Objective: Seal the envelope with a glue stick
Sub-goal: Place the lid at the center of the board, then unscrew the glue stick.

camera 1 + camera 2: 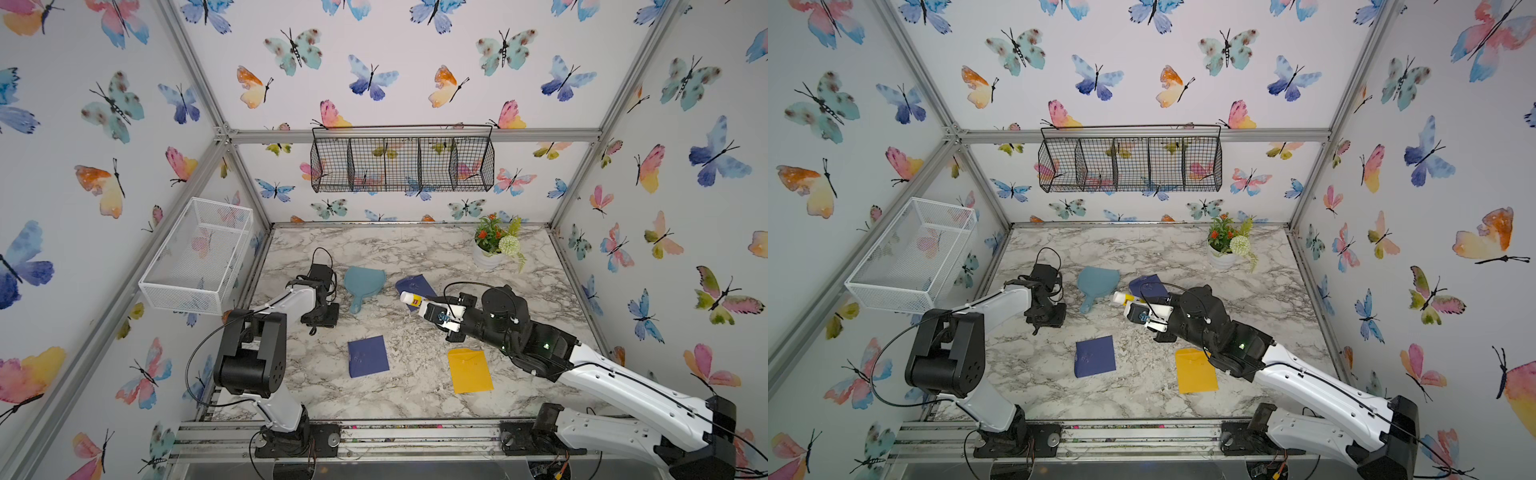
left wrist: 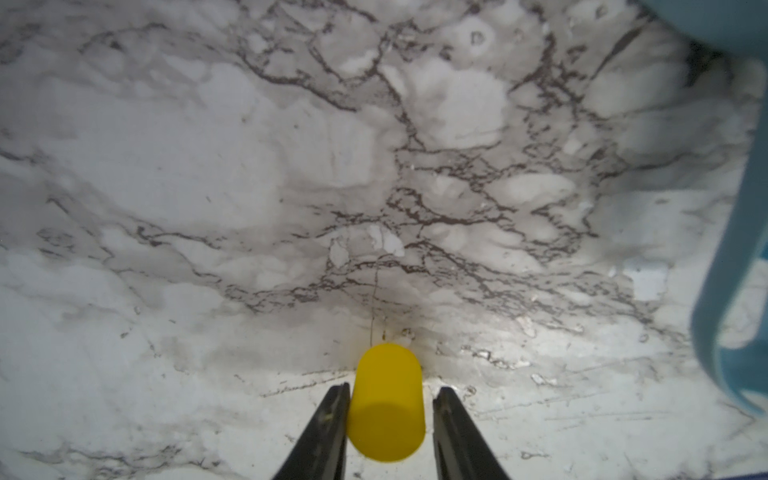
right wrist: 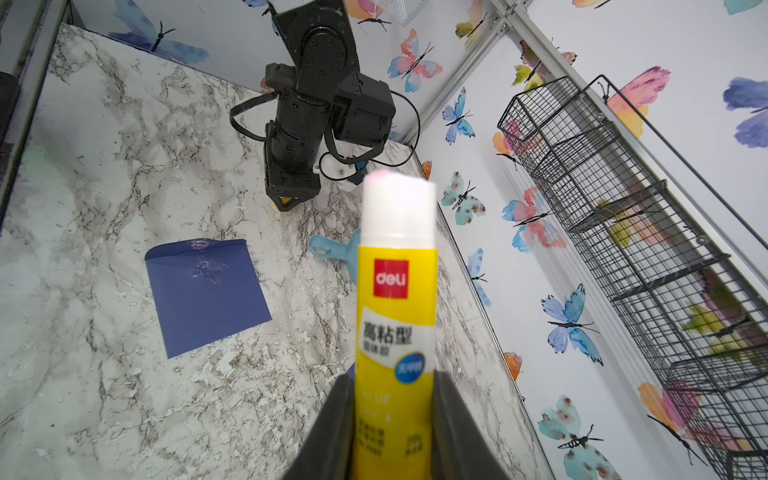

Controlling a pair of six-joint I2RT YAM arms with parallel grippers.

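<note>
R gripper (image 3: 392, 384) is clamping the glue stick (image 3: 397, 291) by its base, uncapped white tip poking out past the jaws, above the table (image 1: 415, 374) nr a blue envelope (image 1: 415, 284). L gripper (image 2: 392, 388) is sitting slightly open around 1 yellow cap (image 2: 384, 415)

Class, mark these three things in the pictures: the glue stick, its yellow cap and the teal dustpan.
glue stick (image 3: 395, 332): right wrist view, on its printed label.
yellow cap (image 2: 386, 399): left wrist view, on its side wall.
teal dustpan (image 1: 365, 277): a top view, on the pan.
</note>
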